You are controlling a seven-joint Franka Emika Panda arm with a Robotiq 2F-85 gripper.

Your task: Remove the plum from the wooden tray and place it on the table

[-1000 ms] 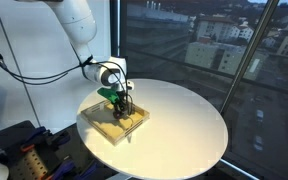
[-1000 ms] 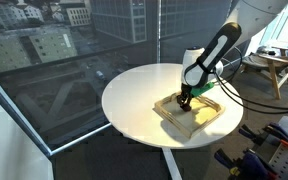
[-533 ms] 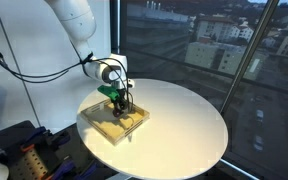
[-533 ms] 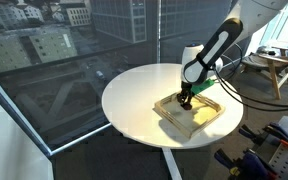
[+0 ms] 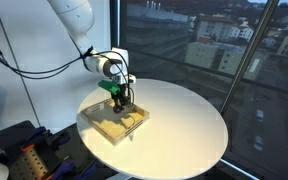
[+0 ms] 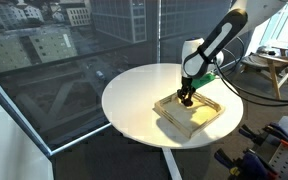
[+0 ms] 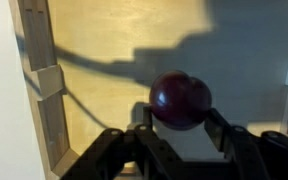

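The gripper (image 7: 181, 112) is clamping the plum (image 7: 179, 98) between its fingers, holding it over the pale floor of the wooden tray (image 7: 46, 95), near one rim. In both exterior views the gripper (image 5: 123, 101) (image 6: 187, 100) is pointing down over the wooden tray (image 5: 96, 122) (image 6: 174, 118), which is lying by the bench (image 5: 189, 120) (image 6: 134, 100) edge nearest the arm (image 5: 79, 25).

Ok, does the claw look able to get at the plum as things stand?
Probably yes. In the wrist view the plum sits right between the fingers of the claw, which seem to touch it on both sides, above the wooden tray. Nothing else shows in the way.
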